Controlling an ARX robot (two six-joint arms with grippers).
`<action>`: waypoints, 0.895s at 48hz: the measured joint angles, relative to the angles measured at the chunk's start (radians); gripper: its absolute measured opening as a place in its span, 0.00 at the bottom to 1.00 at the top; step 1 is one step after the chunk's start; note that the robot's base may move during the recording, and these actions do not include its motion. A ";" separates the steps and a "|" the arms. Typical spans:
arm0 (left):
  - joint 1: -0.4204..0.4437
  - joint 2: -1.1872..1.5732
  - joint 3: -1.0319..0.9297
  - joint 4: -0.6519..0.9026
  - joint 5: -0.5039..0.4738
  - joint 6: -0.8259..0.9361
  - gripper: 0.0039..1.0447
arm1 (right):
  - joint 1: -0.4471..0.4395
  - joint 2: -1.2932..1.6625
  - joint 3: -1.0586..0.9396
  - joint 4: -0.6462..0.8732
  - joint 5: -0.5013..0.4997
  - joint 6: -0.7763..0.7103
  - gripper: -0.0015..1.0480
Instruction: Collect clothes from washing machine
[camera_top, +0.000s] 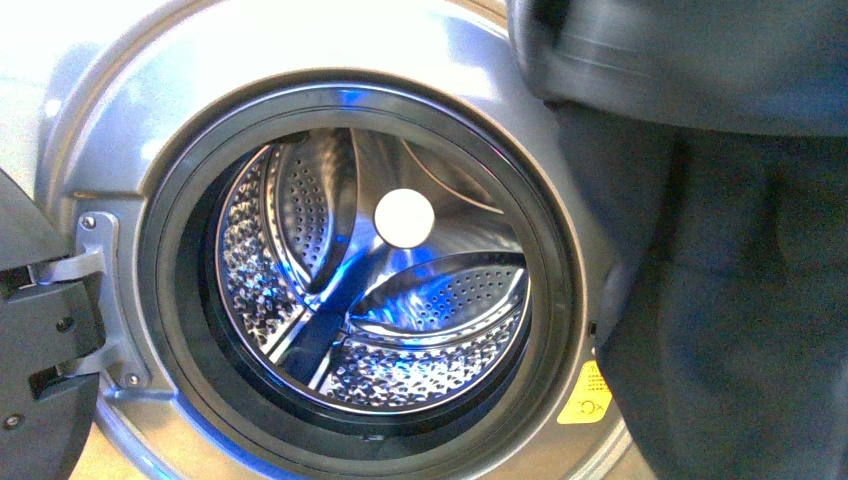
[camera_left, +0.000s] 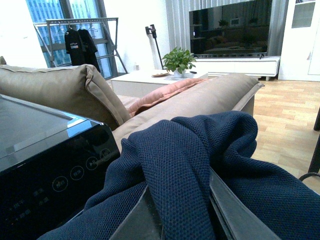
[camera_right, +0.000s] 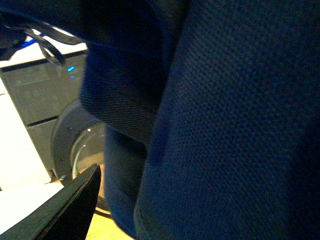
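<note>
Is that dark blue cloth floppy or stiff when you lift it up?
Probably floppy: the clothes hang in soft folds and droop in front of the washing machine. Likely light, and the textured knit weave looks grippy rather than slippery.

Glare burns the front view's upper left corner to white across the washing machine (camera_top: 110, 110) casing, and the steel drum (camera_top: 290, 220) throws back blue-tinged highlights. The clothes (camera_top: 740, 300) at the right hang dark, motion-blurred along the top. The left wrist view is daylit and sharp, its window (camera_left: 50, 12) overexposed. The right wrist view is dim, grainy and soft, the fabric too close for focus.
</note>
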 joint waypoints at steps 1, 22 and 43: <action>0.000 0.000 0.000 0.000 0.000 0.000 0.11 | 0.006 0.008 0.005 -0.013 0.014 -0.021 0.93; 0.000 0.000 0.000 0.000 -0.001 0.000 0.11 | 0.075 0.185 0.066 0.178 0.200 -0.034 0.93; 0.000 0.000 0.001 0.000 -0.001 0.000 0.21 | 0.071 0.243 0.086 0.223 0.386 0.036 0.46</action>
